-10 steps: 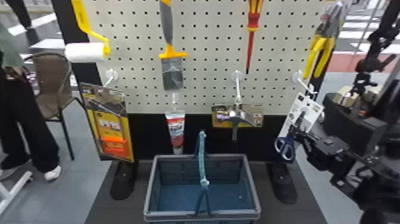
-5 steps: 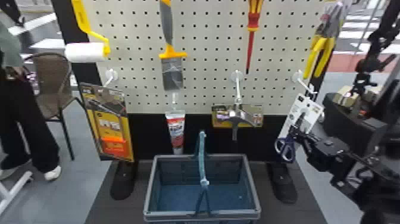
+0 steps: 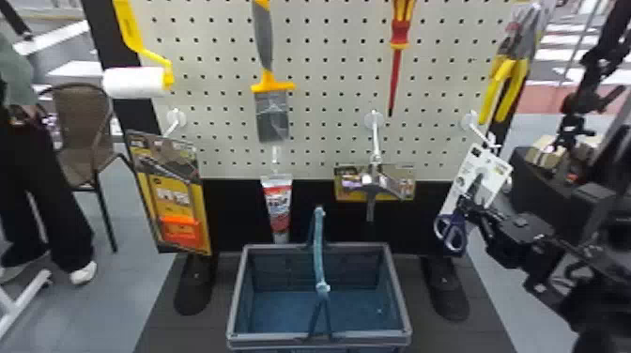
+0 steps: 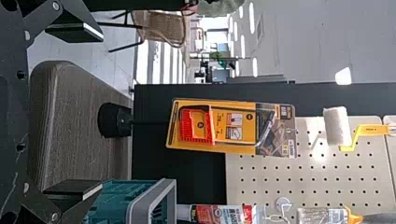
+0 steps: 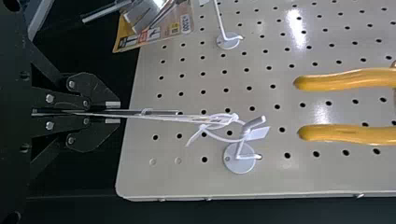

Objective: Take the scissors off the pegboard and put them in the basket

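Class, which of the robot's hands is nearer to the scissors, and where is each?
Right. The right hand is closed on the scissors in their card; the left hand is open, away from them, facing the yellow package on the robot's left.

Basket (image 3: 281, 336) before the pegboard (image 3: 328, 70), scissors (image 3: 459, 225) to its right, tube (image 3: 278, 206) behind.

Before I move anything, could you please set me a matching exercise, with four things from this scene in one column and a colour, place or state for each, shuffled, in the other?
1. Scissors
2. Basket
3. Pliers
4. Screwdriver

A. Yellow handles, pointing down
B. Held at the right gripper, with a white card
C. Red shaft, tip down
D. Standing lower than the pegboard

Pairs: 1-B, 2-D, 3-A, 4-C
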